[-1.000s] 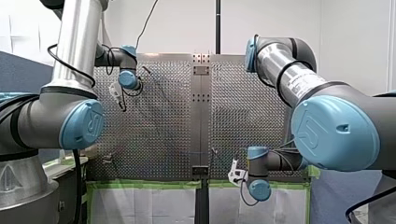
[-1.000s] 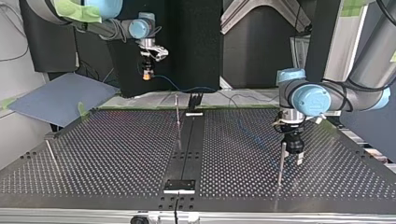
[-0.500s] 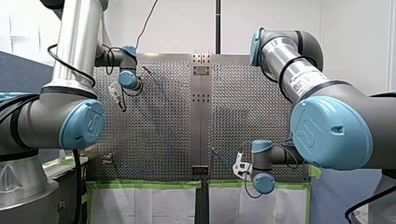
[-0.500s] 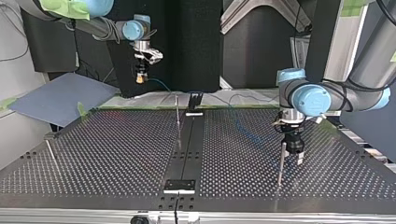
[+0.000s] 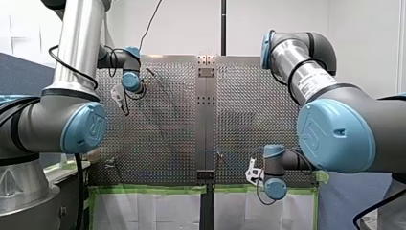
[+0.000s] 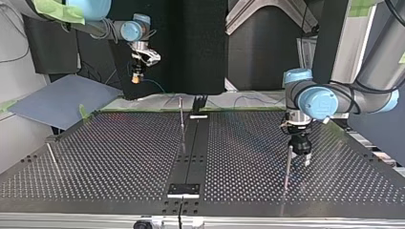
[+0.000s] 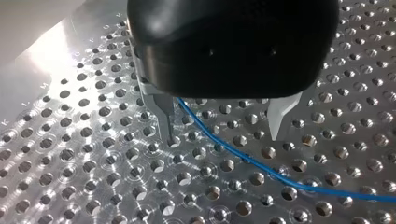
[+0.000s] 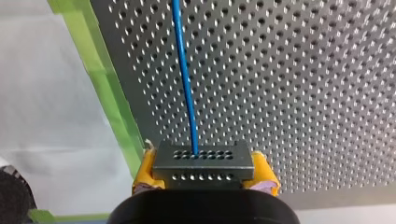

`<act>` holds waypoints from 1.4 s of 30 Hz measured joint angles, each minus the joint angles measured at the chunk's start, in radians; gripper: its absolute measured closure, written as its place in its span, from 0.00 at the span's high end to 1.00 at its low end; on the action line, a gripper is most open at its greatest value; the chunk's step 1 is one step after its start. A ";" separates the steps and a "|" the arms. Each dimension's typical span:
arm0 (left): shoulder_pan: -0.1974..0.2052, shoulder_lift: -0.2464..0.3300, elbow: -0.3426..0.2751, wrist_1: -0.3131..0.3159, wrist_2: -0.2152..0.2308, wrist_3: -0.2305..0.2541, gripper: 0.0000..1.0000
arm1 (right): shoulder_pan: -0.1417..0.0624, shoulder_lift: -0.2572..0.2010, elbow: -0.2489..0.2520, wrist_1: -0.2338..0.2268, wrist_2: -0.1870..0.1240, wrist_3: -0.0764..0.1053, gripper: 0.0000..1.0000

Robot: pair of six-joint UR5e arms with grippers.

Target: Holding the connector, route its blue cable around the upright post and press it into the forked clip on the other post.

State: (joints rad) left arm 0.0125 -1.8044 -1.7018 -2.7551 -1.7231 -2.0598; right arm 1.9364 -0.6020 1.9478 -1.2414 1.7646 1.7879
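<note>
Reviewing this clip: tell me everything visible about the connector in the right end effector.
The connector is a small dark grey rectangular block, metal-looking, its face showing two rows of small holes. The blue cable leaves a hole in the upper row and runs out over the perforated table. The block sits level, clamped between the yellow pads of my right end effector, in the air near the table's green-taped edge.

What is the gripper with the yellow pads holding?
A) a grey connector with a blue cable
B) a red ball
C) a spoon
A: in the right wrist view the right gripper is clamped on a grey connector, and the blue cable comes out of it.
</note>
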 joint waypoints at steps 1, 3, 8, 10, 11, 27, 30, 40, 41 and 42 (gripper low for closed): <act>0.000 0.000 0.000 -0.003 -0.002 -0.001 1.00 | -0.006 0.000 0.000 0.000 0.000 0.002 0.00; -0.001 0.000 0.000 -0.008 -0.005 -0.001 1.00 | -0.018 0.001 0.000 0.000 -0.002 0.004 0.00; -0.005 0.001 0.000 -0.031 -0.007 -0.011 1.00 | -0.034 0.001 0.000 0.001 -0.010 0.004 0.00; -0.007 0.002 0.000 -0.042 -0.008 -0.022 1.00 | -0.037 0.001 0.000 0.001 -0.012 0.004 0.00; -0.008 0.002 0.000 -0.046 -0.008 -0.028 1.00 | -0.039 0.001 0.000 0.001 -0.015 0.005 0.00; 0.014 0.108 -0.086 -0.085 -0.007 -0.128 1.00 | -0.073 0.002 -0.002 -0.005 -0.130 0.038 0.00; 0.020 0.135 -0.114 -0.101 -0.010 -0.116 1.00 | -0.073 0.002 -0.002 -0.002 -0.133 0.039 0.00; 0.022 0.237 -0.203 -0.198 -0.027 -0.022 1.00 | -0.073 0.002 -0.002 0.003 -0.134 0.037 0.00; 0.021 0.246 -0.205 -0.207 -0.028 -0.012 1.00 | -0.073 0.002 -0.002 0.003 -0.134 0.037 0.00; 0.020 0.255 -0.206 -0.216 -0.028 -0.003 1.00 | -0.072 0.003 -0.002 0.003 -0.134 0.037 0.00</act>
State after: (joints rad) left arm 0.0322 -1.5490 -1.9083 -2.9713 -1.7508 -2.0628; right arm 1.8640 -0.5994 1.9461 -1.2382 1.6307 1.8245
